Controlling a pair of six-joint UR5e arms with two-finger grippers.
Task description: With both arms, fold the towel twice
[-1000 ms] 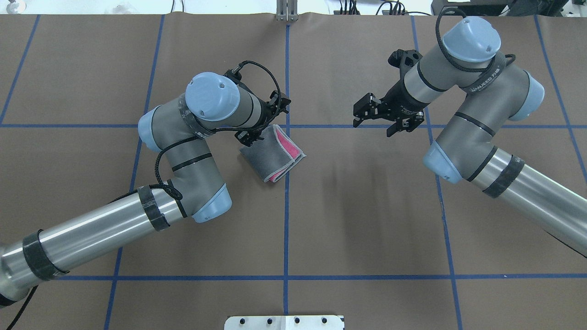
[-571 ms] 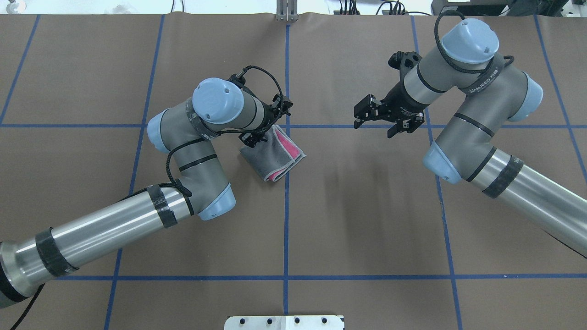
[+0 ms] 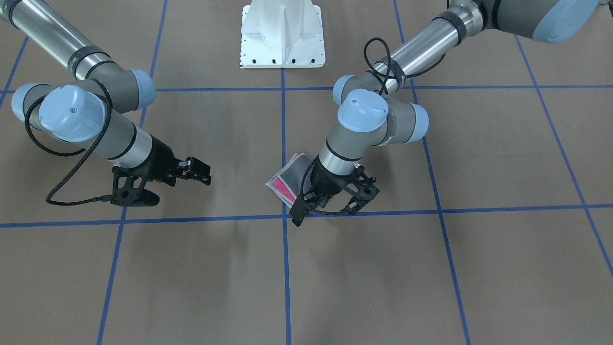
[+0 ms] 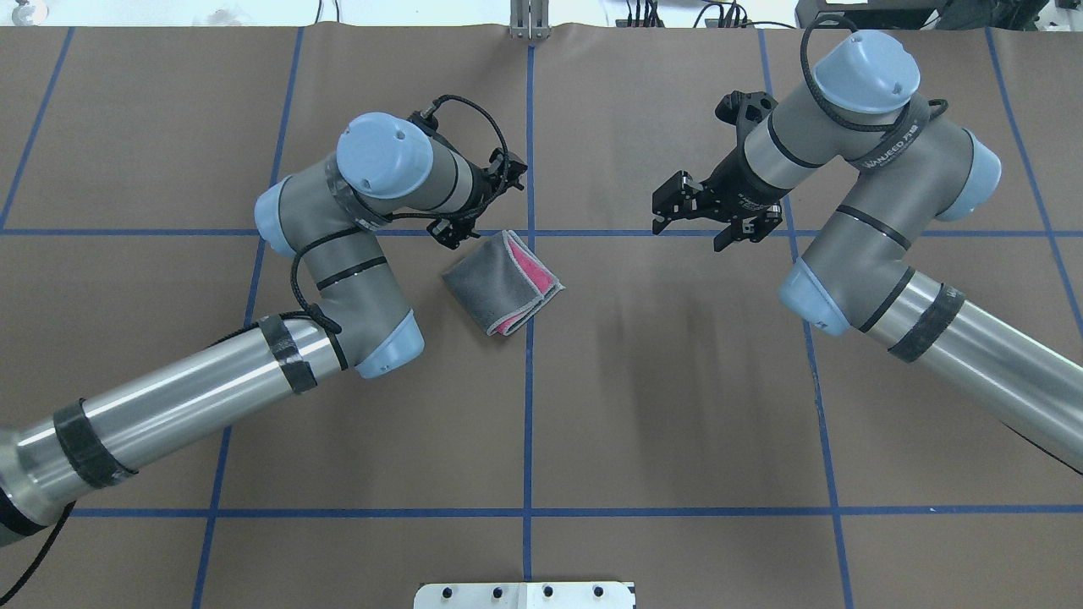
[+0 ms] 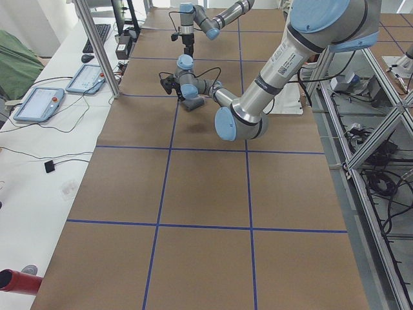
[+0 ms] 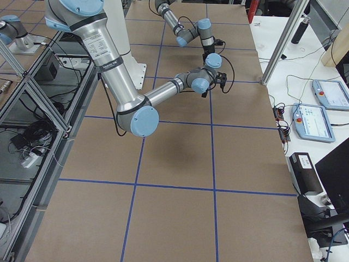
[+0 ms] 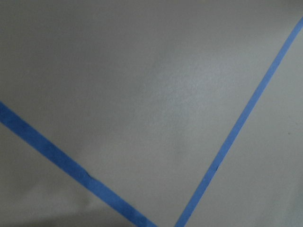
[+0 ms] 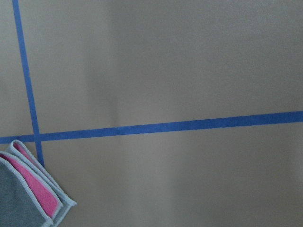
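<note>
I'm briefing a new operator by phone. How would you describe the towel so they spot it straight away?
On the brown table, follow the middle blue tape line to its far crossing. The towel lies beside that crossing on the left arm's side, near that arm's open jaws. It is the only cloth there: a small folded grey bundle with pink showing between its light-edged layers.

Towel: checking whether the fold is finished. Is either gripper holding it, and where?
Nothing is held. The towel lies folded on the table; the left gripper is open beside its corner, the right gripper open and well apart.
</note>
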